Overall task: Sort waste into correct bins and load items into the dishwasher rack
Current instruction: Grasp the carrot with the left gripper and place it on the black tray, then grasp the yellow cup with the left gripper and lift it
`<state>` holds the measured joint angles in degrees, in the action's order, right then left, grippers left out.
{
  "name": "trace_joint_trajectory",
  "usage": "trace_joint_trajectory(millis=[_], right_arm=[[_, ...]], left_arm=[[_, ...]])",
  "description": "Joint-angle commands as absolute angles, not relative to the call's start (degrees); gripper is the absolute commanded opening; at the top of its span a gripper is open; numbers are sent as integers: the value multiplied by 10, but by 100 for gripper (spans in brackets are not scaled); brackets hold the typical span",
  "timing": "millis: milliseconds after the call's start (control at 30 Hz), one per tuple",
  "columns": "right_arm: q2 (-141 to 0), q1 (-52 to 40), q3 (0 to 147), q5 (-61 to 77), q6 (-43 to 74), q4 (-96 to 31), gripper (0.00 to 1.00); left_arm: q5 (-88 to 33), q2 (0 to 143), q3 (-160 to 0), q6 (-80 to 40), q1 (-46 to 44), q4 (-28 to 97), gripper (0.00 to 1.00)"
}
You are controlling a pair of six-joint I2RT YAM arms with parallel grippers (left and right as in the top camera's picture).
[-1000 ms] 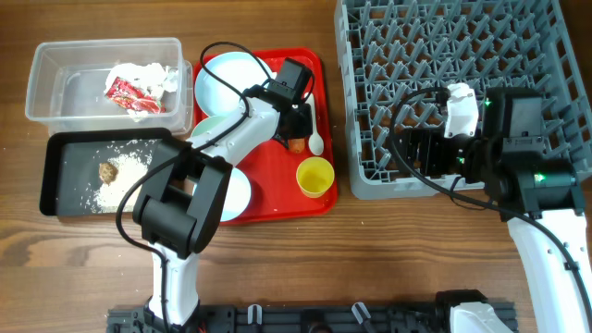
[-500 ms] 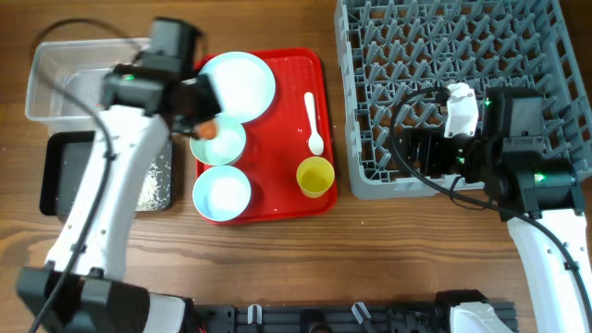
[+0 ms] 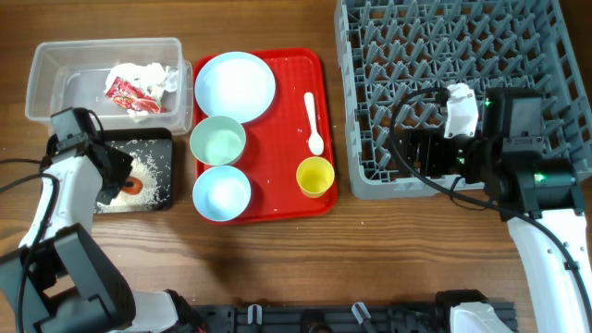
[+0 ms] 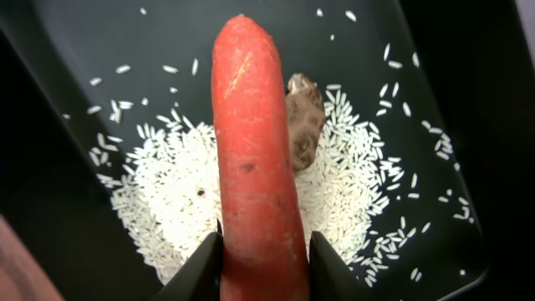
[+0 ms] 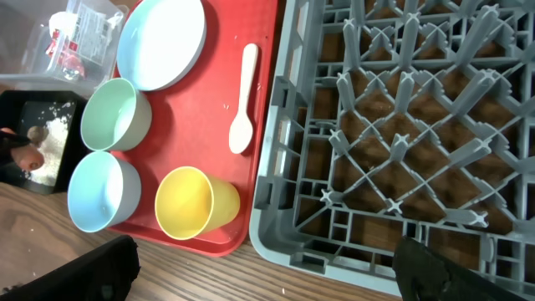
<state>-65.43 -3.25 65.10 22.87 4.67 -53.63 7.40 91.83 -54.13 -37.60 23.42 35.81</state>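
Note:
My left gripper (image 3: pixel 118 180) is shut on the orange carrot (image 4: pixel 255 150) and holds it low over the black tray (image 3: pixel 159 176), above loose white rice (image 4: pixel 180 196) and the brown lump (image 4: pixel 306 117). The clear tub (image 3: pixel 55 88) holds the red-and-white wrapper with tissue (image 3: pixel 137 86). On the red serving tray (image 3: pixel 287 79) are the light-blue plate (image 3: pixel 235 85), pale-green bowl (image 3: pixel 218 141), light-blue bowl (image 3: pixel 222 192), yellow cup (image 3: pixel 315 176) and white spoon (image 3: pixel 313 120). My right gripper (image 3: pixel 412 153) is open and empty over the front left of the grey rack (image 3: pixel 435 55).
The right wrist view shows the plate (image 5: pixel 161 42), both bowls (image 5: pixel 115 113), the cup (image 5: pixel 196 202) and the spoon (image 5: pixel 245 109) left of the rack's wall (image 5: pixel 280 167). Bare wooden table (image 3: pixel 305 259) lies in front of the trays.
My left arm swung left from the red tray, past the green bowl, carrying the carrot to the black tray. The right arm has not moved.

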Motion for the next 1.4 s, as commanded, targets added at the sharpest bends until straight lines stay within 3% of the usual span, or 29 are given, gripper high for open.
trace_joint_trajectory(millis=[0, 167, 233, 333, 467, 567, 700, 867, 1033, 1133, 1167, 1233, 1300, 1367], right_arm=[[-654, -34, 661, 223, 47, -537, 100], [-654, -34, 661, 223, 47, -537, 100], [-654, -34, 661, 223, 47, -536, 100], [-654, -34, 661, 223, 47, -535, 100], [-654, -34, 661, 223, 47, -531, 100], [-654, -34, 661, 249, 47, -520, 100], [-654, -34, 661, 271, 66, -503, 100], [-654, -34, 661, 271, 66, -503, 100], [-654, -34, 661, 271, 66, -506, 100], [-654, -34, 661, 271, 66, -506, 100], [-654, -34, 661, 271, 66, -506, 100], [-654, -34, 661, 271, 66, -507, 100], [-654, -34, 661, 271, 66, -508, 100], [-654, -34, 661, 270, 66, -508, 100]], left_arm=[[71, 918, -538, -382, 237, 349, 39], [71, 918, -540, -378, 237, 340, 59], [62, 917, -552, -362, 237, 342, 63], [-102, 889, -601, -225, 233, 372, 66], [-146, 816, -640, -171, 191, 422, 67], [-146, 739, -642, -167, 117, 445, 68], [-146, 722, -641, -167, -78, 470, 69], [-127, 817, -641, -167, -255, 401, 74], [-100, 947, -641, -167, -319, 361, 74], [-100, 976, -641, -167, -328, 376, 67], [-99, 977, -641, -167, -328, 379, 58], [-99, 977, -641, -167, -327, 379, 22], [-98, 977, -641, -173, -325, 379, 4], [-98, 976, -642, -204, -321, 378, 4]])
